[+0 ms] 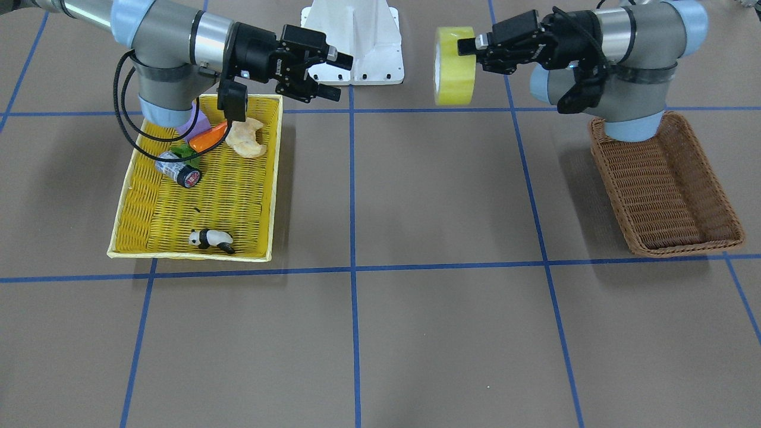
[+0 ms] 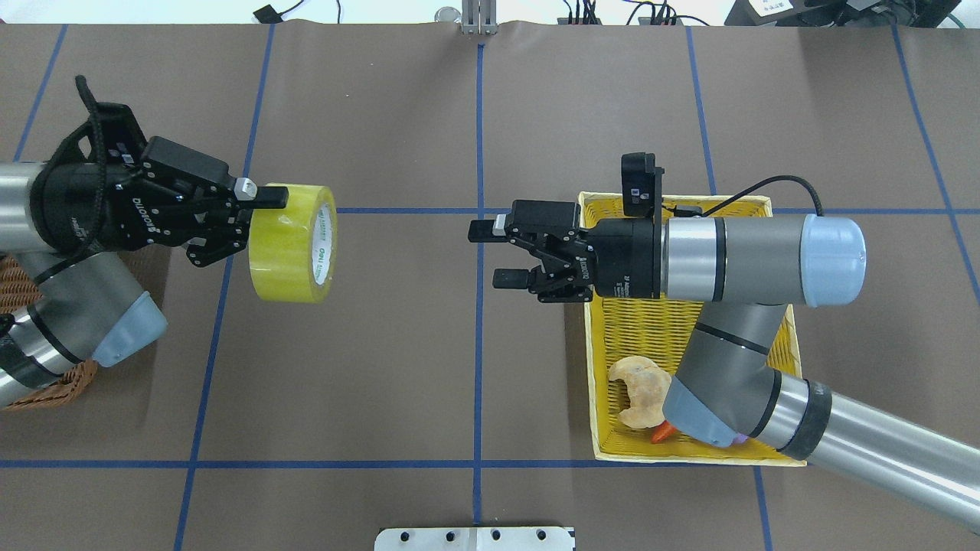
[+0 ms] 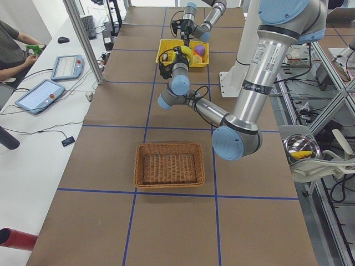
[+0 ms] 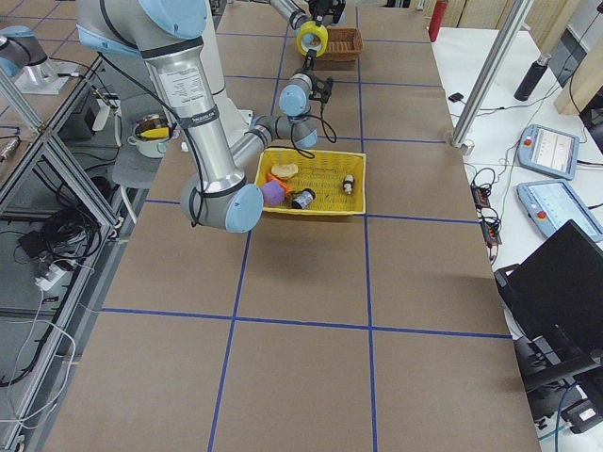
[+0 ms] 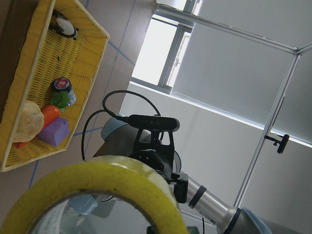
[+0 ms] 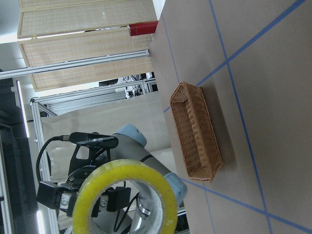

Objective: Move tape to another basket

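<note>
The yellow-green tape (image 1: 455, 65) is held on edge in the air by my left gripper (image 1: 469, 53), which is shut on the roll's wall. It also shows in the overhead view (image 2: 295, 241), above the bare table left of centre, and in both wrist views (image 5: 97, 185) (image 6: 126, 195). The brown wicker basket (image 1: 612, 178) sits behind the left arm, partly under its elbow (image 2: 46, 390), with nothing in it. My right gripper (image 2: 486, 254) is open and empty, pointing at the tape from the yellow tray's edge, with a gap between them.
The yellow woven tray (image 1: 270, 178) holds a grey cylinder (image 1: 178, 168), a panda figure (image 1: 211, 239), a bread-like piece (image 1: 245, 138), a carrot (image 1: 208, 138) and a purple block (image 1: 199, 125). The white base mount (image 1: 354, 41) stands between the arms.
</note>
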Tool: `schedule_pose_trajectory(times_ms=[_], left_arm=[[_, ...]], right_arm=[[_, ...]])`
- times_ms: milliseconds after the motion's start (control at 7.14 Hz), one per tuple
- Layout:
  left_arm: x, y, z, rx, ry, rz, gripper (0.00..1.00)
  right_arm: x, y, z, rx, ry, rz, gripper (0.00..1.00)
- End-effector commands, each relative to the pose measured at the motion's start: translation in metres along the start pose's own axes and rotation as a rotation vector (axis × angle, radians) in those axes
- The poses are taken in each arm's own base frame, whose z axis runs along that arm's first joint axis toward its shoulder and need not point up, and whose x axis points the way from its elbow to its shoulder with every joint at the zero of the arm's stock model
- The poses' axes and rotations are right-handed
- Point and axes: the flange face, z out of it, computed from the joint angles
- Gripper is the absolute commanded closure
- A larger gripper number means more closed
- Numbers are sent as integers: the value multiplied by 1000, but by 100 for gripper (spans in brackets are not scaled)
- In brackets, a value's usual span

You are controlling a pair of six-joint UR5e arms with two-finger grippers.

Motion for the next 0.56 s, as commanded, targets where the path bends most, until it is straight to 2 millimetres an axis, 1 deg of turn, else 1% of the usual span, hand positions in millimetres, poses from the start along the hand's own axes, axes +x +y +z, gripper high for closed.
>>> schedule_pose_trajectory(times_ms=[0, 140, 280, 420], left_arm=[[-20, -39, -50, 181, -107, 181, 100], [-26, -65, -67, 267, -200, 265, 100], [-44, -86, -90, 324, -285, 327, 100], [-49, -102, -103, 361, -348, 395, 100]], right_arm=[[-2, -55, -29, 49, 192, -155, 0], [-4, -83, -51, 86, 271, -180, 0], [-4, -114, -82, 140, 342, -207, 0], [1, -139, -99, 180, 454, -239, 0]])
